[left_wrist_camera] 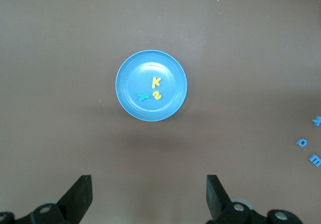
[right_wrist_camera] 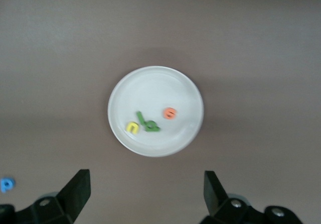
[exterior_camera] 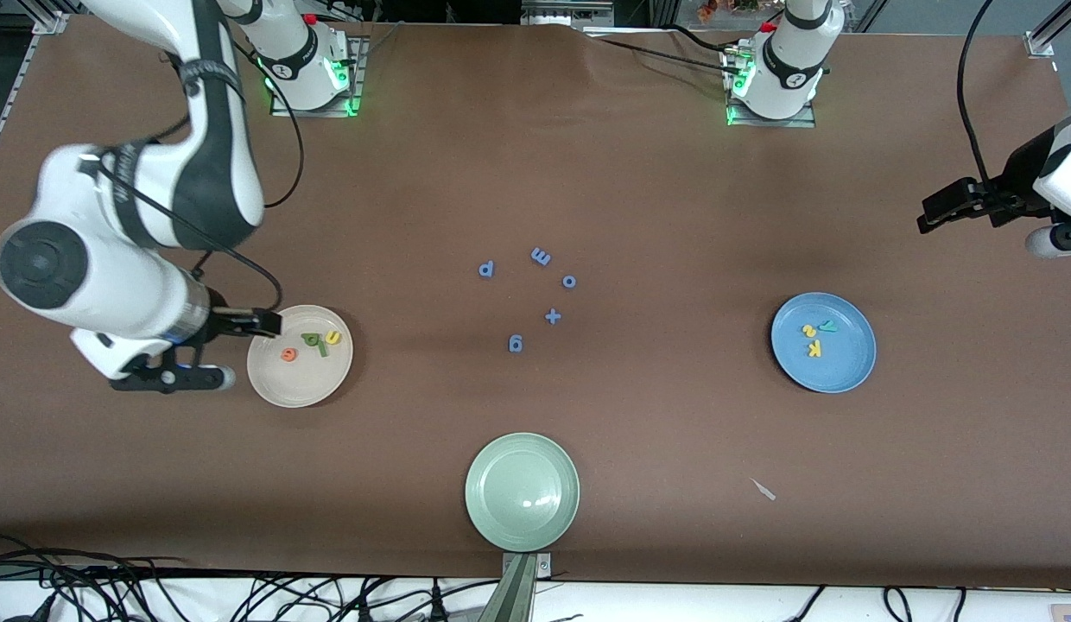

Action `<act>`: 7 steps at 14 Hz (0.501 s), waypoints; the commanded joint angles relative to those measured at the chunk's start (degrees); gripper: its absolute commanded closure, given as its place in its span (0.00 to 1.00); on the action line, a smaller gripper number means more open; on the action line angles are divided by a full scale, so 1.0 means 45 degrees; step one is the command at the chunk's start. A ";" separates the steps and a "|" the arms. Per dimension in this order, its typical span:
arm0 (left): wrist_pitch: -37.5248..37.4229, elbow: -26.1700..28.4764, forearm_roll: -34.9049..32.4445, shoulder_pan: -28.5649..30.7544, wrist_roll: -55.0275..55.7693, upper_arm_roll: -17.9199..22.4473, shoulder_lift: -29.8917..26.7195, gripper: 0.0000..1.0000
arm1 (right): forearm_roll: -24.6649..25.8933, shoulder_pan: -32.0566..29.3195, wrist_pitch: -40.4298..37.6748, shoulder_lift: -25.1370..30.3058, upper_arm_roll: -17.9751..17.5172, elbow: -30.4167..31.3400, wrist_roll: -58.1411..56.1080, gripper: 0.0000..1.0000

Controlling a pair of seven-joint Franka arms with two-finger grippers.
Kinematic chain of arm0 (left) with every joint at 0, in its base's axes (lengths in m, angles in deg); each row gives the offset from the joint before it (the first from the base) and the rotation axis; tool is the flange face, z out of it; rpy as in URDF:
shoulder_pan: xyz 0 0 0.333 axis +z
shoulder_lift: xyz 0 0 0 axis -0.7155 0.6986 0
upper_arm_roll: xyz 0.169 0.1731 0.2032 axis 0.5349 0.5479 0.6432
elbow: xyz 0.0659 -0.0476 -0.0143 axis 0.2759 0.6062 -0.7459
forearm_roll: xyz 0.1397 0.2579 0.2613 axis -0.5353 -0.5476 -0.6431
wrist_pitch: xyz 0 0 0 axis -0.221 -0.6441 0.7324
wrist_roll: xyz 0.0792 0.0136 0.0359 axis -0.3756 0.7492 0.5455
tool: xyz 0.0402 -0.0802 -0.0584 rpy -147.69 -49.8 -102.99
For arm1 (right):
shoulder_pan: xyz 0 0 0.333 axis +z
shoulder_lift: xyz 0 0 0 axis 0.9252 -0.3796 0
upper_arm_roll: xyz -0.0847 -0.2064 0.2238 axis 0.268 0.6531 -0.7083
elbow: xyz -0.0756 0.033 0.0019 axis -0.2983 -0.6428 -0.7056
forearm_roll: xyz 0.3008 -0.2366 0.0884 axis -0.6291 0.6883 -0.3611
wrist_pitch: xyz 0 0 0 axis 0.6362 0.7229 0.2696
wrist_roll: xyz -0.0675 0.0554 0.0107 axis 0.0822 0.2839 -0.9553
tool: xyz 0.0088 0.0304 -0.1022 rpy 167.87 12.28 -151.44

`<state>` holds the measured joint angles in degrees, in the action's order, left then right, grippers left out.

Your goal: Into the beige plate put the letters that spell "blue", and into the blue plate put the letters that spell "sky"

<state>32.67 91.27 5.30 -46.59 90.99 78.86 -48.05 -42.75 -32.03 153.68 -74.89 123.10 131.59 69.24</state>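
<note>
The right gripper (exterior_camera: pixel 168 373) hangs with its fingers spread apart and nothing between them, over the table just beside the beige plate (exterior_camera: pixel 281 387) at the right arm's end. That plate holds four letters: an orange e (exterior_camera: pixel 288 354), a green b (exterior_camera: pixel 312 339), a green l (exterior_camera: pixel 322 349) lying against the b, and a yellow u (exterior_camera: pixel 333 337).

In the middle of the table lie five blue pieces (four letters and a plus sign (exterior_camera: pixel 552 316)), all loose on the brown surface. Nearer to the front camera sits one pale green plate (exterior_camera: pixel 501 518).

Toward the left arm's end, the blue plate (exterior_camera: pixel 846 371) carries three letters: a yellow s (exterior_camera: pixel 809 330), a teal y (exterior_camera: pixel 827 326) and a yellow k (exterior_camera: pixel 814 348). The left gripper (left_wrist_camera: pixel 149 199) waits at that end of the table, jaws wide and holding nothing.
</note>
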 commanded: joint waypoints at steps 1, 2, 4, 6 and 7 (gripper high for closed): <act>0.0095 0.0063 -0.0016 -0.0073 -0.0289 -0.0406 -0.0192 0.00 | 0.1616 0.0473 -0.0806 0.0995 0.0129 0.0108 -0.0871 0.00; 0.0037 0.0044 -0.0444 -0.0034 -0.0308 -0.0525 -0.0211 0.00 | 0.1951 0.0783 -0.0905 0.1424 0.0186 0.0127 -0.0912 0.00; 0.0037 0.0024 -0.0565 0.0044 -0.0521 -0.0507 -0.0192 0.00 | 0.2014 0.0884 -0.1431 0.1915 0.0440 0.0127 -0.0893 0.00; 0.0134 0.0024 -0.0546 0.0064 -0.0542 -0.0507 -0.0153 0.00 | 0.1936 0.0167 -0.1316 0.2694 0.0053 0.0322 -0.0854 0.00; 0.0154 0.0005 -0.0546 0.0064 -0.0542 -0.0507 -0.0153 0.00 | 0.1897 -0.0573 -0.1452 0.3066 -0.0878 0.0458 -0.0815 0.00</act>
<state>32.89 91.21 4.15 -46.51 90.19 76.68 -48.11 -34.58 -29.97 148.22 -65.46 123.83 131.56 66.33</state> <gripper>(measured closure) 0.000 0.000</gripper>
